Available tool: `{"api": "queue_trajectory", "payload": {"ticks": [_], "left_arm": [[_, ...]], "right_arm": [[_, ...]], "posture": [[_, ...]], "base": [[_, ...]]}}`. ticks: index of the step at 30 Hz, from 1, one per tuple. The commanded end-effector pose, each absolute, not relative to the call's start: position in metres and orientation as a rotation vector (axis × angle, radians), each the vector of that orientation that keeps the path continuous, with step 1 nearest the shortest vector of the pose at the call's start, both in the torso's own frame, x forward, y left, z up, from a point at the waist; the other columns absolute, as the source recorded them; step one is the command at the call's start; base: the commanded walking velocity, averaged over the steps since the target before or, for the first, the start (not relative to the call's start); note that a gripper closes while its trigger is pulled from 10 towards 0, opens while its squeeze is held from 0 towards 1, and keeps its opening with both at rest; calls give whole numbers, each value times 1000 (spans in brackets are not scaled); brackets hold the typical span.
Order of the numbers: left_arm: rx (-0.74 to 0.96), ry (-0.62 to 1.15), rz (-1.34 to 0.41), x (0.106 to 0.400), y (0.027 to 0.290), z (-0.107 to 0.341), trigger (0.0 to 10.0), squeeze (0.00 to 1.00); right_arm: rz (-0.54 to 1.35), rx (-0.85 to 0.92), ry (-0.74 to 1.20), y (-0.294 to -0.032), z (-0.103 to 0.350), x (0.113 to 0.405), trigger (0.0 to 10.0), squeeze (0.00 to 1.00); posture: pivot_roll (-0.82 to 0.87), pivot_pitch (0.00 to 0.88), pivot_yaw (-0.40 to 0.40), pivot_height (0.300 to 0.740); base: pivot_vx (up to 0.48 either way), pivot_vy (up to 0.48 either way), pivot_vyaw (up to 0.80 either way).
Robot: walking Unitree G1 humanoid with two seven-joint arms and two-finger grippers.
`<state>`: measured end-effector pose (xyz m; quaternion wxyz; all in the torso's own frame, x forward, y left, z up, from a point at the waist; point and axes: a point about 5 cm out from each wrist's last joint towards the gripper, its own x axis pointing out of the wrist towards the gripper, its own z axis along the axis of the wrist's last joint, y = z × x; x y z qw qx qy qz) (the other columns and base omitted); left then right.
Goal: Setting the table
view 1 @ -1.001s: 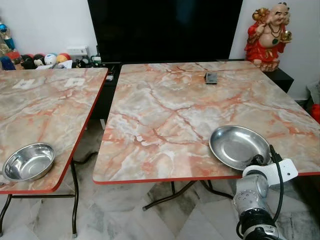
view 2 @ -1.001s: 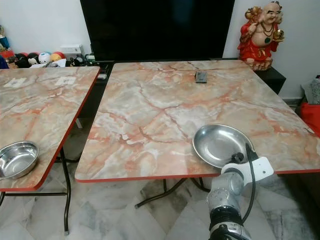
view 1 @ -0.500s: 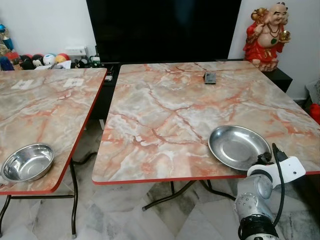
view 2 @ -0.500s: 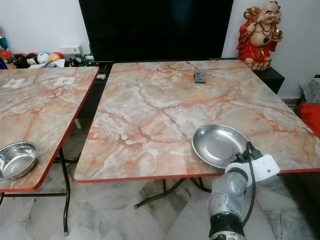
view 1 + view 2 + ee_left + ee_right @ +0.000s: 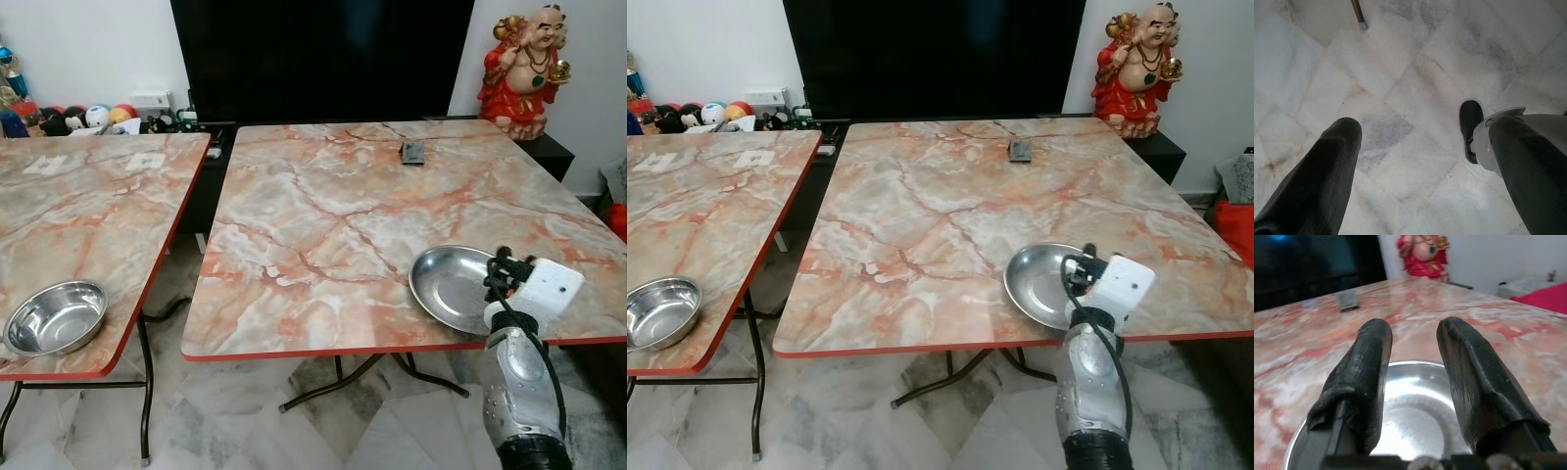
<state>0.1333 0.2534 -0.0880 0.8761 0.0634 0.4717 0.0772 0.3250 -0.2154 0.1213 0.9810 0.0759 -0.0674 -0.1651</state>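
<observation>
Plate (image 5: 458,286): steel, stiff, light, slippery; you take its near rim. Right gripper (image 5: 1413,377) above it, fingers apart, empty.

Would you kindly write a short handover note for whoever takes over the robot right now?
Right gripper: fingers open, holding nothing, raised over the near rim of the steel plate.
Left gripper: open, hanging idle above the marble floor.
The plate lies flat near the front edge of the right table. A steel bowl sits at the front corner of the left table.
Done: plate set down.
Left: the bowl is not yet on the right table.
</observation>
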Motion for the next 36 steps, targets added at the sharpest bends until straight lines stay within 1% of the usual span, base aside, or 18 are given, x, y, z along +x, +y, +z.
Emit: {"api": "queue_trajectory", "payload": {"ticks": [1, 6, 9, 10, 16, 21, 28, 30, 36], "left_arm": [[130, 1000, 187, 128, 259, -88, 10000, 0], [127, 987, 189, 131, 259, -87, 10000, 0], [134, 965, 177, 143, 260, -83, 10000, 0], [134, 965, 177, 143, 260, -83, 10000, 0], [142, 925, 169, 161, 261, -75, 10000, 0], [148, 916, 165, 165, 264, -73, 10000, 0], [164, 959, 168, 149, 276, -75, 10000, 0], [176, 969, 172, 144, 284, -74, 10000, 0], [176, 966, 166, 143, 284, -74, 10000, 0]], "right_arm": [[-273, 132, -126, -214, 123, 323, 10000, 0], [-196, 104, -105, -207, 118, 318, 10000, 0], [-110, 108, -98, -192, 117, 318, 10000, 0], [-110, 108, -98, -192, 117, 318, 10000, 0], [-45, 110, -107, -174, 120, 321, 10000, 0], [-43, 116, -101, -176, 120, 321, 10000, 0], [-81, 121, -114, -183, 122, 320, 10000, 0], [-92, 125, -120, -185, 123, 320, 10000, 0], [-88, 120, -111, -187, 122, 318, 10000, 0]], "posture": [[-34, 0, 5, 740], [-34, 0, 7, 740], [-37, 0, 19, 740], [-37, 0, 19, 740], [-36, 0, 32, 740], [-26, 0, 39, 740], [-40, 0, 65, 740], [-51, 0, 72, 740], [-49, 0, 46, 740]], "base": [[0, 0, 0], [0, 0, 0], [0, 0, 0], [0, 0, 0], [0, 0, 0], [0, 0, 0], [0, 0, 0], [0, 0, 0], [0, 0, 0]]}}
